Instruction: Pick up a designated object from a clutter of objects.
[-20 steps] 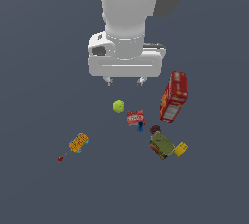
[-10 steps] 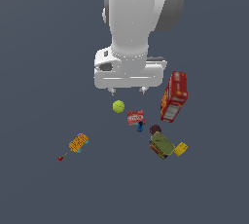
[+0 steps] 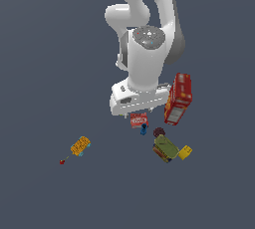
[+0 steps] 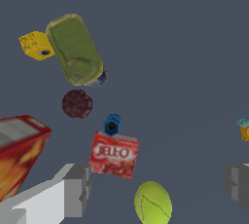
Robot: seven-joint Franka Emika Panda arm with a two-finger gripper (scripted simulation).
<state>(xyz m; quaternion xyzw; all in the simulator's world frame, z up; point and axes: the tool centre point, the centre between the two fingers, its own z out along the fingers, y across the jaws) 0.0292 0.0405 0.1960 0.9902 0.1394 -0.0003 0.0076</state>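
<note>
Compared with half a second ago, the arm has come lower and moved toward the exterior view's right, so its white hand now covers the place where the yellow-green ball [image 4: 152, 202] was seen; the ball shows only in the wrist view now. The objects themselves have not shifted.

The gripper [image 4: 155, 186] is wide open and holds nothing; its two grey fingers [image 4: 77, 189] stand far apart with the ball between them.

The blue peg [image 3: 143, 130] lies just beside the red packet [image 3: 139, 120], touching or almost touching one edge of it. In the wrist view the peg [image 4: 111, 125] shows its hexagonal end with a dark hole toward the camera, so its long axis seems to stand nearly upright, though the picture is too coarse to be sure.

A dark maroon ball [image 4: 77, 103] is near the peg, and the olive box [image 4: 75, 49] with the yellow cube [image 4: 35, 44] lies beyond it. The tall red box [image 3: 179, 98] stands at the exterior view's right. The orange waffle-like block [image 3: 79, 146] lies well apart.
</note>
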